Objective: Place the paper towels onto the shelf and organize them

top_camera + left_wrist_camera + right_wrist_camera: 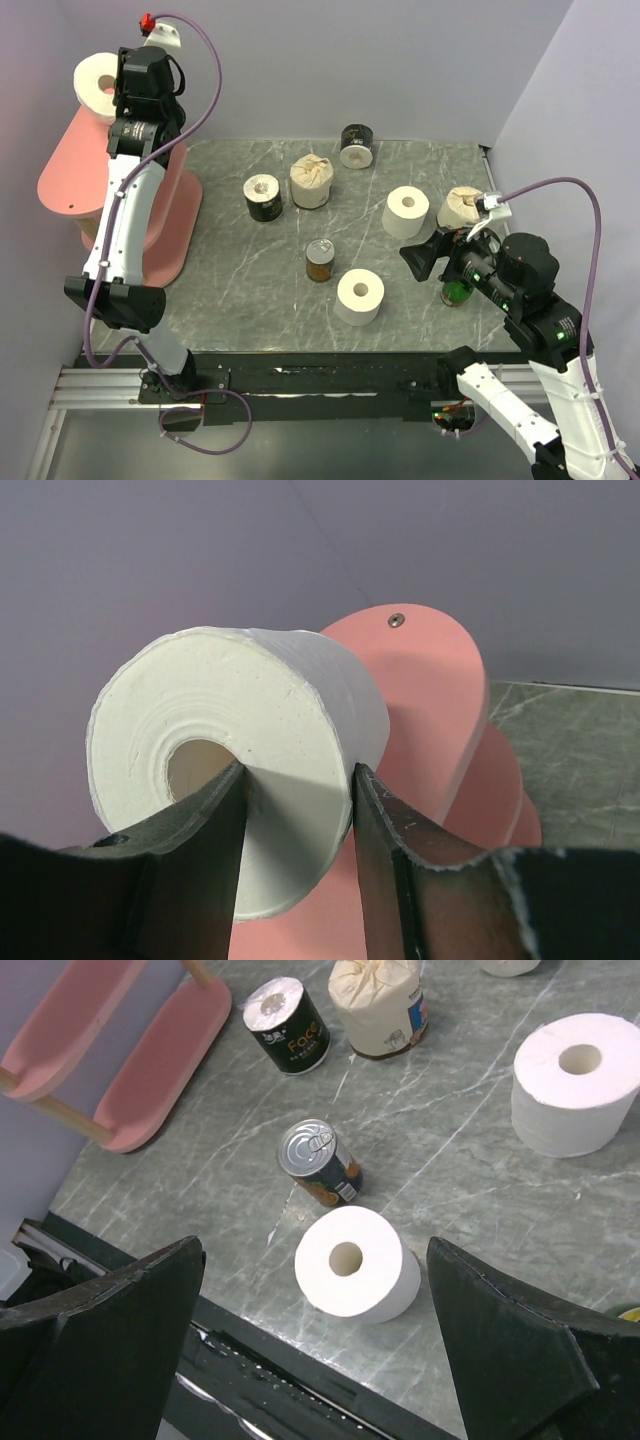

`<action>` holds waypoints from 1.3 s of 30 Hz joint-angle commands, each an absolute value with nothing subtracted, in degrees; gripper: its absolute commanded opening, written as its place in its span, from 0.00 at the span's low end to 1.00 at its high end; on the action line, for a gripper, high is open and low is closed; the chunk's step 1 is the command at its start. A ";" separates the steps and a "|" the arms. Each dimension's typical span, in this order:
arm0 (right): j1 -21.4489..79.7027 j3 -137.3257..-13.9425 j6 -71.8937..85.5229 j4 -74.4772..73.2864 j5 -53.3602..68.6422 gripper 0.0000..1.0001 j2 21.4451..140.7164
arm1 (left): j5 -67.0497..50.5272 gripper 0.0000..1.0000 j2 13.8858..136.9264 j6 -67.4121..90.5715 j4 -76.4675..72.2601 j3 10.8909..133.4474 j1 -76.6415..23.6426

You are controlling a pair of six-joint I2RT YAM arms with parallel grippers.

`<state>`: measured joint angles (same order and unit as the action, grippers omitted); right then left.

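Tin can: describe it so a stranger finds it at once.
Go to the middle of the grey marble table. The tin can stands there, just beyond the nearest white roll. Only it is metal, with a pull-tab lid.

Near left: bare table [230, 290] between shelf [175, 230] and tin can [320, 260].
Centre: tin can and white roll [360, 297] close; narrow gap.
Far middle: black-wrapped roll [263, 197], cream roll [311, 181] just beside each other.
Above shelf top: held roll [250, 710] in left gripper [298, 780] blocks.
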<state>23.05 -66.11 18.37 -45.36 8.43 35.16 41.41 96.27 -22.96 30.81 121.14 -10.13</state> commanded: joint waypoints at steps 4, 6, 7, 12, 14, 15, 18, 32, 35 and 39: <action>22.94 -70.40 17.40 -45.27 6.86 1.00 34.63 | 40.34 0.38 97.03 -24.79 24.52 127.35 -9.40; 22.94 -70.31 17.58 -45.09 6.94 0.99 34.63 | 40.43 0.39 97.64 -25.05 24.35 127.97 -9.40; 22.94 -70.23 17.67 -45.09 6.94 0.99 34.63 | 40.60 0.39 97.82 -25.14 24.00 127.97 -9.40; 23.03 -70.31 17.31 -45.53 6.77 0.99 34.80 | 40.87 0.40 98.26 -25.40 23.55 128.32 -9.14; 22.85 -70.49 17.05 -45.70 6.42 1.00 34.72 | 40.96 0.40 98.35 -25.14 23.73 128.41 -9.14; 22.94 -70.66 16.88 -45.79 6.33 1.00 34.72 | 40.96 0.41 98.44 -25.14 23.73 128.41 -9.05; 22.94 -70.75 16.79 -45.70 5.89 1.00 34.45 | 40.26 0.42 98.35 -24.61 23.99 128.32 -9.14; 23.03 -70.14 15.82 -46.23 4.57 0.99 33.66 | 39.81 0.49 98.88 -23.55 24.96 127.53 -9.14; 23.03 -70.40 15.73 -46.41 4.57 0.99 33.75 | 40.16 0.52 99.14 -23.73 24.61 127.62 -9.14; 22.94 -70.40 15.73 -46.14 4.48 0.99 33.49 | 40.43 0.57 99.41 -24.17 24.08 128.06 -9.14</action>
<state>23.05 -67.64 16.60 -46.59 5.37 35.38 39.90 99.29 -23.27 28.12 124.99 -9.30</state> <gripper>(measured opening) 0.994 0.544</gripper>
